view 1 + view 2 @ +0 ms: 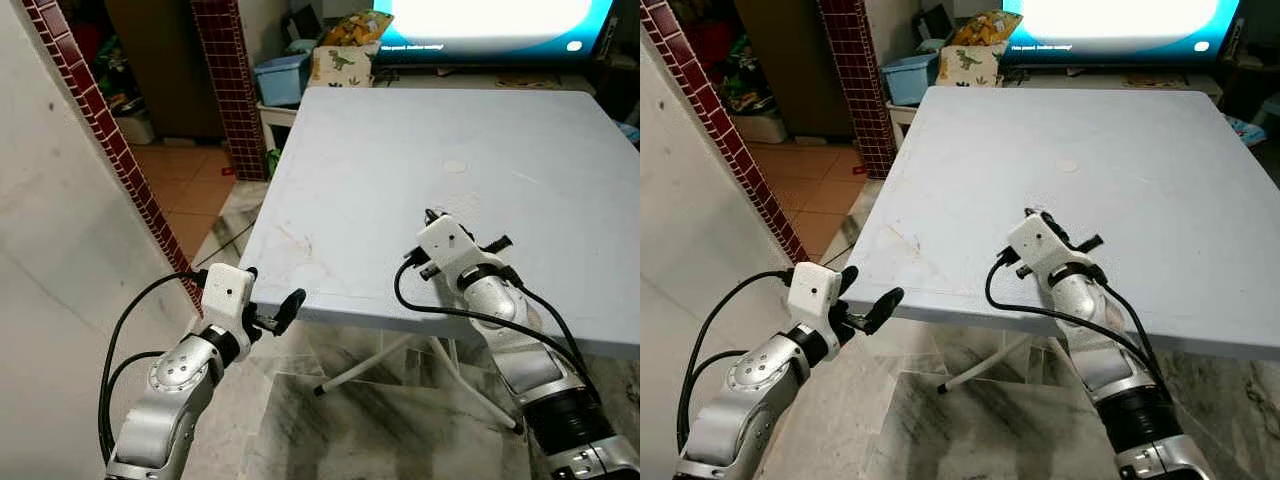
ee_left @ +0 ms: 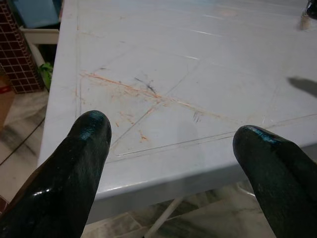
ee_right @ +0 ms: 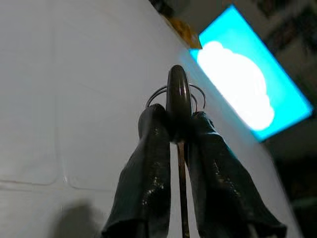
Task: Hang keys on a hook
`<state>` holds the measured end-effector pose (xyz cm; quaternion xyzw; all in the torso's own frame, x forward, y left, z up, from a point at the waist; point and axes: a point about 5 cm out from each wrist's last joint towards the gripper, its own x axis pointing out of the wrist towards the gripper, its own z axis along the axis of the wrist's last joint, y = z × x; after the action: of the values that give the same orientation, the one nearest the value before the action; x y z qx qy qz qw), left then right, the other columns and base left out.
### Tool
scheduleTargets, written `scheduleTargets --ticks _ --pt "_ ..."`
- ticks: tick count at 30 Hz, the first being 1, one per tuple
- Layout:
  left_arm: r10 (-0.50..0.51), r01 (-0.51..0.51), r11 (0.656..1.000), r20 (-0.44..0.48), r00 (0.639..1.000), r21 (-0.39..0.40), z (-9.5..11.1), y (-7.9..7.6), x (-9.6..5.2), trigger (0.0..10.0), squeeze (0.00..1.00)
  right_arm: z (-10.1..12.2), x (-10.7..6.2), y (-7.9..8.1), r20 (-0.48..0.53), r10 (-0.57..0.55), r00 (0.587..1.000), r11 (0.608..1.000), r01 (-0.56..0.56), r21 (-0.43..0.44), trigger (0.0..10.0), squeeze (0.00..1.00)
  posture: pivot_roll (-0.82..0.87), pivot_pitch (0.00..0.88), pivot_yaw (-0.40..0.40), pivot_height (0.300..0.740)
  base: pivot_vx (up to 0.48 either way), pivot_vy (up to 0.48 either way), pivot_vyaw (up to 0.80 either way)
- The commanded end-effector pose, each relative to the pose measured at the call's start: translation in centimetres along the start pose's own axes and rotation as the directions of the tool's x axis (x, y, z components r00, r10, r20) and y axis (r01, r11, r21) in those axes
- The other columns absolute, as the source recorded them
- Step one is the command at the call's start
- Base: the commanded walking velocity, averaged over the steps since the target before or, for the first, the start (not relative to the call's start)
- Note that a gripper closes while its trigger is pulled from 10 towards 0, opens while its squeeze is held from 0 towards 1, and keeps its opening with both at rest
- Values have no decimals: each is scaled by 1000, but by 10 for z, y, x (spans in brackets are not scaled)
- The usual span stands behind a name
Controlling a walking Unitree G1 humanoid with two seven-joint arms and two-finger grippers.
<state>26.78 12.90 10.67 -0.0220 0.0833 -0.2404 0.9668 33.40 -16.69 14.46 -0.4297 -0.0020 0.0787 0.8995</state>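
My right gripper (image 3: pixel 177 115) is shut on the keys (image 3: pixel 178 87): a dark key head stands up between the two fingers, with a thin metal ring behind it. In the eye views this gripper (image 1: pixel 433 216) hovers low over the front part of the pale folding table (image 1: pixel 450 130), pointing towards the far side; its fingers are mostly hidden behind the white wrist block. My left gripper (image 1: pixel 272 292) is open and holds nothing, just off the table's front left edge. Its fingers (image 2: pixel 84 144) frame the scratched corner of the tabletop.
A lit screen (image 1: pixel 490 20) stands beyond the table's far edge. A red-tiled column (image 1: pixel 232 80), a blue bin (image 1: pixel 282 78) and a dinosaur-print bag (image 1: pixel 340 62) are at the back left. A pale wall (image 1: pixel 60 250) rises close on my left. White table legs (image 1: pixel 380 360) cross the marble floor.
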Motion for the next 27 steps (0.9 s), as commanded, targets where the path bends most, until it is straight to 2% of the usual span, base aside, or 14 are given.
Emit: scheduleTargets --ticks 1,3,4,6,8,11,13,14,19,22,24,25,26,27 --pt "2 -3 1000 11 1000 16 3 3 0 10000 0 6 1 3 54 30 998 995 -24 -97 10000 0 -26 4 107 740 0 0 0" --pt "2 -2 1000 11 1000 16 3 3 0 10000 0 6 0 4 67 42 997 991 -33 -129 10000 0 -26 4 107 740 0 0 0" --pt "1 -1 1000 12 1000 16 3 3 1 10000 0 7 -1 7 96 72 993 982 -54 -179 10000 0 -27 1 108 740 0 0 0" --pt "-2 2 1000 11 1000 17 3 3 1 10000 0 8 -4 16 131 168 977 964 -135 -229 10000 0 -27 1 108 740 0 0 0" --pt "-4 4 1000 11 1000 16 3 3 1 10000 0 8 -10 28 142 304 942 932 -264 -247 10000 0 -27 1 108 740 0 0 0" --pt "-6 6 1000 10 1000 16 3 2 1 10000 0 -13 -18 32 12 459 888 856 -438 -275 10000 0 -30 5 110 740 0 0 0" --pt "-6 6 1000 10 1000 16 3 2 1 10000 0 -18 -20 31 -20 479 878 841 -465 -276 10000 0 -30 5 110 740 0 0 0" --pt "-7 7 1000 10 1000 14 3 2 1 10000 0 -36 -27 22 -111 515 850 803 -523 -286 10000 0 -30 5 110 740 0 0 0" --pt "-8 8 1000 11 1000 11 2 1 2 10000 0 -54 -31 8 -198 479 855 792 -518 -324 10000 0 -38 8 107 740 0 0 0" --pt "-9 9 1000 10 1000 9 2 1 2 10000 0 -62 -29 -6 -243 397 885 790 -464 -401 10000 0 -40 11 107 740 0 0 0" --pt "-10 10 1000 10 1000 9 2 1 2 10000 0 -68 -31 -15 -286 386 877 762 -477 -438 10000 0 -44 13 112 740 0 0 0" --pt "-10 10 1000 10 1000 9 2 1 2 10000 0 -71 -36 -14 -317 427 847 722 -530 -444 10000 0 -44 13 112 740 0 0 0" --pt "-12 12 1000 10 1000 9 2 1 2 10000 0 -73 -39 -15 -333 439 834 696 -550 -462 10000 0 -44 13 112 740 0 0 0" --pt "-13 13 1000 9 1000 9 2 1 2 10000 0 -72 -38 -19 -327 423 845 706 -533 -466 10000 0 -50 14 112 740 0 0 0"
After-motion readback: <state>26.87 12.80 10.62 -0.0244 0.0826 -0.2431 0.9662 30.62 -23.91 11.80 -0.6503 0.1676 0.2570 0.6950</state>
